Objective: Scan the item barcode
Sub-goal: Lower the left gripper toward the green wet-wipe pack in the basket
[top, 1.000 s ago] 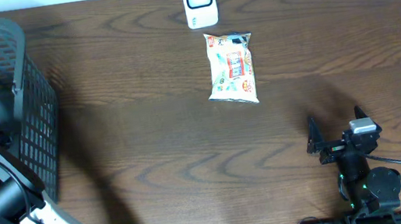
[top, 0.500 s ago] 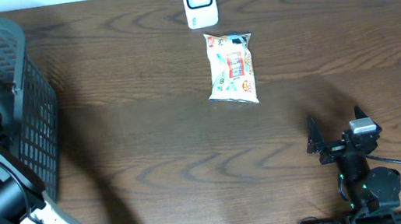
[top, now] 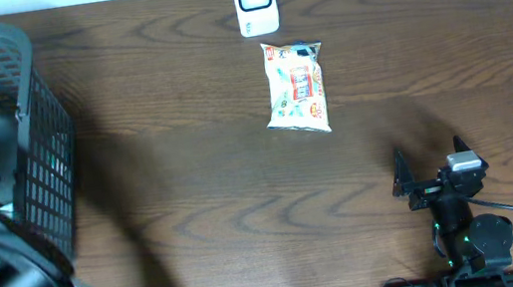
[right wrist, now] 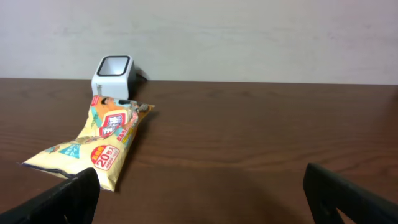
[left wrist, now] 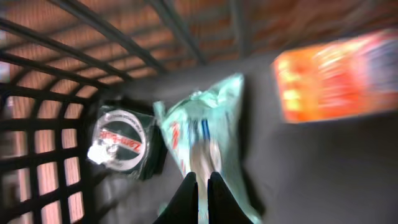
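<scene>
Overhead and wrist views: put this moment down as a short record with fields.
left tool: inside the basket, shut on the green pouch; view blurred
also in basket: small square box, orange packet
right tool: open, empty, well above the table
on table: snack bag lying flat, close to the scanner, away from both tools

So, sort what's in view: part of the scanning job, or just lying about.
In the job: left gripper, the green packet it pinches, scanner.
Lying about: yellow snack bag, small square box, orange packet, basket.
</scene>
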Robot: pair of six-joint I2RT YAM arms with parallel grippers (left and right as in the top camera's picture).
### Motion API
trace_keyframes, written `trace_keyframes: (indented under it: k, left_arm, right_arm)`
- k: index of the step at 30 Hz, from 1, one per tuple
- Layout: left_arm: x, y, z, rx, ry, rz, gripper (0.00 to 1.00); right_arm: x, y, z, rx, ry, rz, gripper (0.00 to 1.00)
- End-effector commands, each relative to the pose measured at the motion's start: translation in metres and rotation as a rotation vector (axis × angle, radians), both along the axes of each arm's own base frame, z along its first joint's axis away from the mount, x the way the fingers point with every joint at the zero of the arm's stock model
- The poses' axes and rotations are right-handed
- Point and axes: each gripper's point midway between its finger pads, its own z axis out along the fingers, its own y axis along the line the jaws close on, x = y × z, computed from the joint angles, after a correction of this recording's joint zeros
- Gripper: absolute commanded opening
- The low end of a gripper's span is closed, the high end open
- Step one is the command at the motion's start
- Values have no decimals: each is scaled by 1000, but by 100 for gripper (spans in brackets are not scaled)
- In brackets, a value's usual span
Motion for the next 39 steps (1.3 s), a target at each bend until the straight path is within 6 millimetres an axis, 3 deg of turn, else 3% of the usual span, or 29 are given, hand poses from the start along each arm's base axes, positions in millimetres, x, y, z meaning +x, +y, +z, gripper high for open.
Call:
trace_keyframes:
  k: [1, 6, 10, 12, 14, 15, 19, 26, 35, 39]
  left_arm:
    - [3, -11, 48, 20, -153, -21, 7]
    - [-1, -21, 98, 73, -288, -41, 7]
    - [-5, -24, 112, 95, -317, -43, 8]
    - [-6, -25, 108, 86, -304, -43, 28]
    - [-7, -26, 100, 73, -287, -41, 53]
    - [-7, -26, 94, 63, -274, -40, 60]
    - [-9, -27, 66, 20, -211, -33, 77]
    - [-10, -19, 10, -38, -87, 31, 84]
    - [-6, -9, -63, -92, 24, 98, 84]
    - [-6, -5, -87, -101, 59, 106, 84]
  right_arm:
    - [0, 2, 0, -8, -1, 8, 99]
    - [0, 2, 0, -8, -1, 8, 99]
    - [0, 2, 0, -8, -1, 8, 99]
    - [0, 2, 0, -8, -1, 8, 99]
    - [0, 2, 0, -8, -1, 8, 99]
    - [0, 2, 0, -8, -1, 8, 99]
    - [0, 2, 0, -8, -1, 8, 99]
    - [0, 2, 0, -8, -1, 8, 99]
    - [0, 2, 0, -8, -1, 8, 99]
    - [0, 2, 0, -8, -1, 8, 99]
